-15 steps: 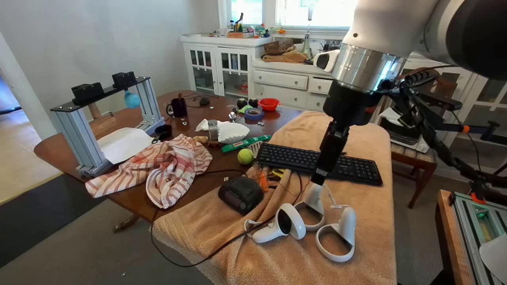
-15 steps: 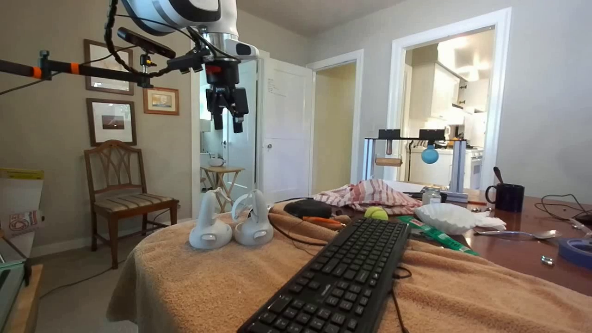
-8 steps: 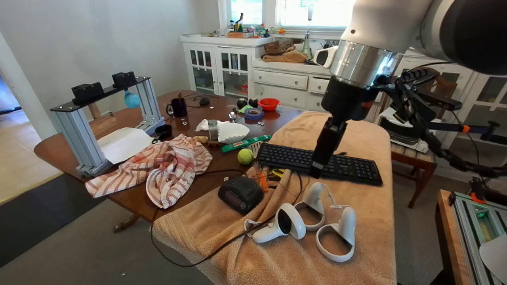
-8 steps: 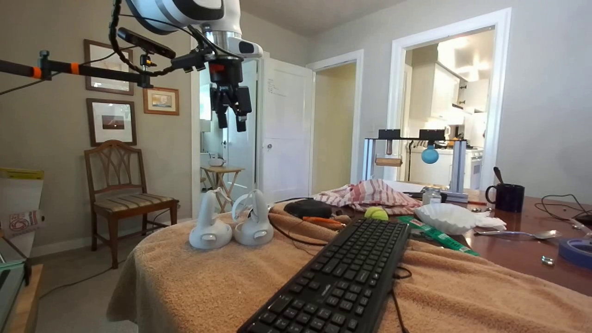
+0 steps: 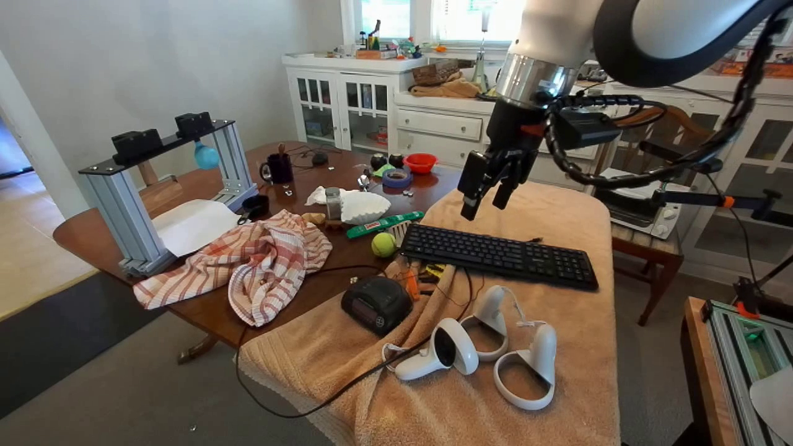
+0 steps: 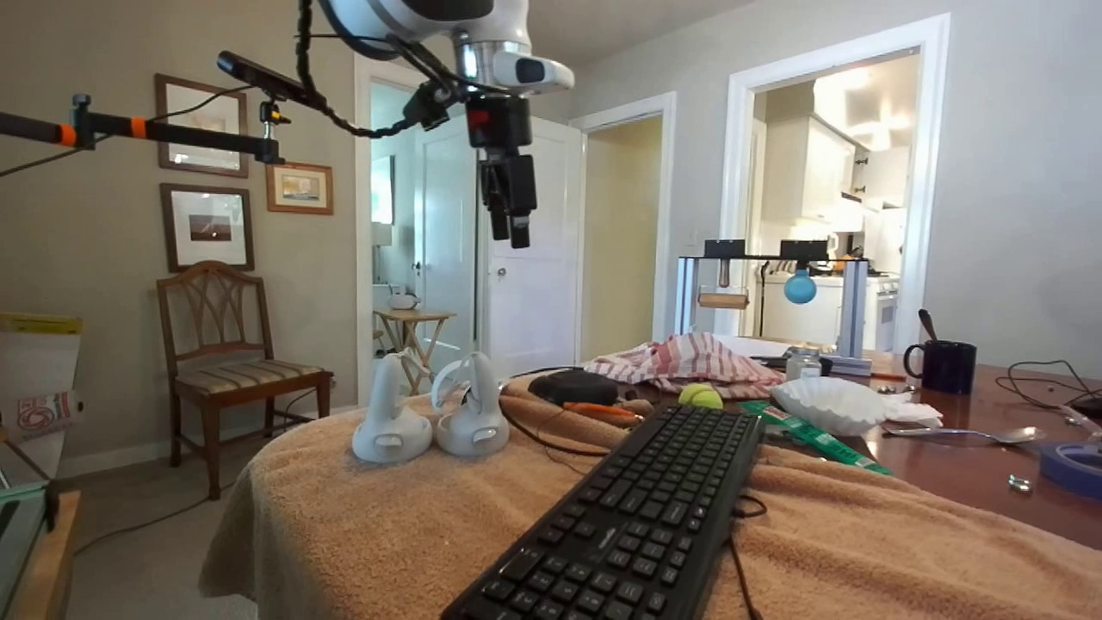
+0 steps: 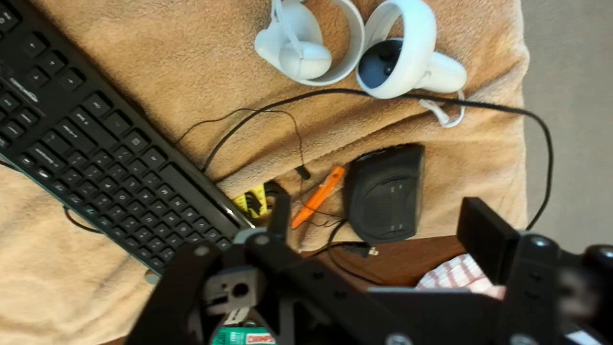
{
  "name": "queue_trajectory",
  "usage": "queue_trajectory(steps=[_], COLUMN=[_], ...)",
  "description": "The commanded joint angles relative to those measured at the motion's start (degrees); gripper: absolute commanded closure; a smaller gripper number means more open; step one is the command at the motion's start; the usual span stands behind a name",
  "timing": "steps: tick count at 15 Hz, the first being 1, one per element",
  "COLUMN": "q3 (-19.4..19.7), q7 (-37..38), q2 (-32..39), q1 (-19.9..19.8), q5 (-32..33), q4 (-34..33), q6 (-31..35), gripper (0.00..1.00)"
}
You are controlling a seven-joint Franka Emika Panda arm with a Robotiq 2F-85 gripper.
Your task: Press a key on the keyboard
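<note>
The keyboard [image 5: 495, 254] is long, flat and black and lies on the tan towel. It also shows in an exterior view [image 6: 641, 499], running away from the camera, and along the left side of the wrist view [image 7: 119, 177]. My gripper [image 5: 484, 209] hangs in the air above the table, well apart from the keyboard. It is also high up in an exterior view [image 6: 510, 239]. In the wrist view the gripper [image 7: 380, 218] is open, with its two fingers wide apart and nothing between them. The keyboard's lower corner there is partly behind the gripper's left side.
White controllers [image 5: 536, 365] and a black clock box [image 5: 376, 303] with a cable lie on the towel [image 5: 576, 347]. An orange tool [image 7: 318, 196] lies beside the box. A tennis ball [image 5: 384, 244], a green packet [image 5: 385, 224] and a striped cloth [image 5: 266, 260] are nearby.
My gripper has moved up and left in an exterior view, no longer overlapping the keyboard there, and has turned so both fingers show. In the opposite exterior view it has moved right. The keyboard stays put.
</note>
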State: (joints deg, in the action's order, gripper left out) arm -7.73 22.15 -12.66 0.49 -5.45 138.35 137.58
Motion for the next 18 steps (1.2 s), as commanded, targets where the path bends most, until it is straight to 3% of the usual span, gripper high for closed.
queue_trajectory(steps=[1,6,9,13,18], q3=[1.5,3.64,5.25,8.73,12.49], q7=[8.46,24.22,35.77,47.55,49.91], q2=[5.84,12.85,16.61,20.92,24.99], q1=[-2.84,-4.62,-3.66,-2.46,-2.61], q5=[2.66,8.6,12.31,17.13,13.82], q4=[-3.35,-6.2,-7.35,-9.12,-12.28], q6=[1.15,3.58,7.4,10.22,9.45], gripper=[0.42,0.83,1.0,1.0,1.0])
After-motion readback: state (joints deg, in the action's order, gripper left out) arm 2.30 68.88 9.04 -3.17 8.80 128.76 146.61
